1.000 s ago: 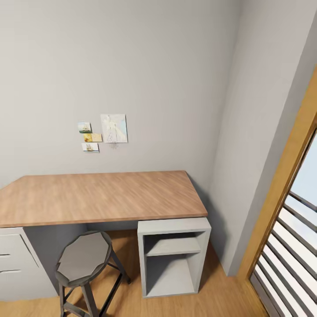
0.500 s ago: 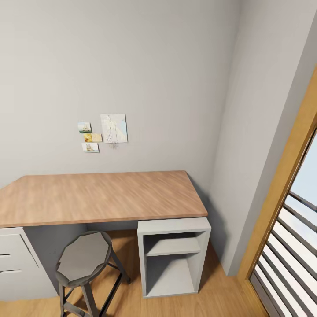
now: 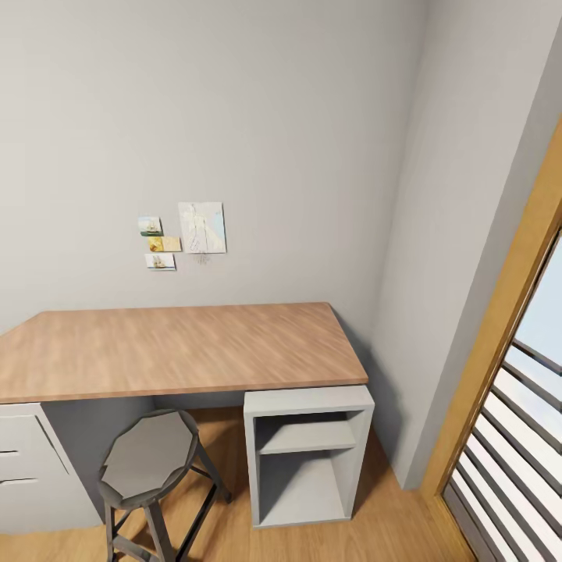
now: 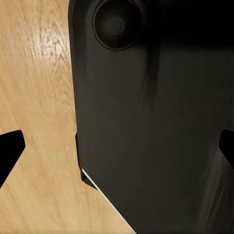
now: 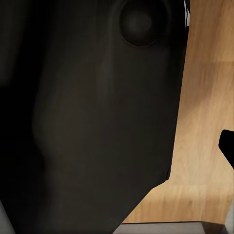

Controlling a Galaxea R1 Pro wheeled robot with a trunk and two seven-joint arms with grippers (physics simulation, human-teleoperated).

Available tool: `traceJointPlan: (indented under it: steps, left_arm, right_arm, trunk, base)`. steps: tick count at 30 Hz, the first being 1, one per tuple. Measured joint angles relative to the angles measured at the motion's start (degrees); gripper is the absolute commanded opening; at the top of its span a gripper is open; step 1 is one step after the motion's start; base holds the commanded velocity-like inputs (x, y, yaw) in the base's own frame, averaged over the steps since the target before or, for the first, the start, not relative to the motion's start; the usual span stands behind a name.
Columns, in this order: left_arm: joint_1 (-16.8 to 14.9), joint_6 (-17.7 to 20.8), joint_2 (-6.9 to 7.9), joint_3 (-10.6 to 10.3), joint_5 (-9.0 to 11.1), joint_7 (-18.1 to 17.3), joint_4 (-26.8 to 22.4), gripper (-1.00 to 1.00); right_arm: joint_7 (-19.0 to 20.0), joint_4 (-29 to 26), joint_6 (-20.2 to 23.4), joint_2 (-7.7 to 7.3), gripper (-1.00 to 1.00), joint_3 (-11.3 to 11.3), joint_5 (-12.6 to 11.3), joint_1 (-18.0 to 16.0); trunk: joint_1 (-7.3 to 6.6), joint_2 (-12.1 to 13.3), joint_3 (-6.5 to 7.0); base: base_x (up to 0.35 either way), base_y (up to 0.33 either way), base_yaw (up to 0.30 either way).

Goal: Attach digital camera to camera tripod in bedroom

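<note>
Bedroom [image 3: 273,117]: 1 desk [image 3: 179,347], 1 stool [image 3: 148,460].

The desk [image 3: 179,347] stands against the back wall; a stool [image 3: 148,460] sits before it, a shelf unit [image 3: 308,457] under its right end, a window [image 3: 519,390] at far right.

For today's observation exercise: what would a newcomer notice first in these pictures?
A wooden desk spans the corner against the grey wall. A grey stool stands under its front edge, beside an open grey shelf unit. Small pictures hang above, and a wood-framed window fills the right side.
</note>
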Motion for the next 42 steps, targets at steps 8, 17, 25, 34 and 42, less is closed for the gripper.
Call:
traceJointPlan:
  steps: [8, 17, 25, 34, 42]
  left_arm:
    - [0.5, -0.3, 0.66, 0.1, 0.1, 0.0, -0.1, 1.0]
    - [0.9, -0.6, 0.94, 0.2, 0.3, 0.1, -0.2, 1.0]
    - [1.1, -0.5, 1.46, 0.1, 0.3, 0.1, -0.2, 1.0]
    - [1.1, -0.6, 1.53, 0.0, -0.1, -0.4, -0.2, 1.0]
    - [1.0, -0.7, 1.81, 0.3, 0.3, -0.5, -0.2, 1.0]
  right_arm:
    - [0.0, -1.3, -0.3, 0.22, 1.0, -0.1, -0.2, -0.6]
    - [-0.1, -3.3, -0.7, 0.47, 1.0, -0.1, -0.2, -1.1]
    - [0.1, -3.6, -0.5, 0.51, 1.0, 0.2, -0.1, -1.4]
    - [0.3, -3.6, -0.3, 0.54, 1.0, 0.3, 0.1, -1.6]
    - [0.3, -3.6, -0.3, 0.53, 1.0, 0.1, 0.1, -1.6]
  trunk:
    - [0.0, 0.0, 0.01]
    - [0.0, 0.0, 0.01]
    - [0.0, 0.0, 0.01]
    - [0.0, 0.0, -0.26]
    - [0.02, 0.0, -0.53]
  base:
    - [0.0, 0.0, 0.0]
    - [0.0, 0.0, 0.0]
    - [0.0, 0.0, 0.0]
    - [-0.003, 0.001, 0.155]
    - [-0.107, 0.114, 0.246]
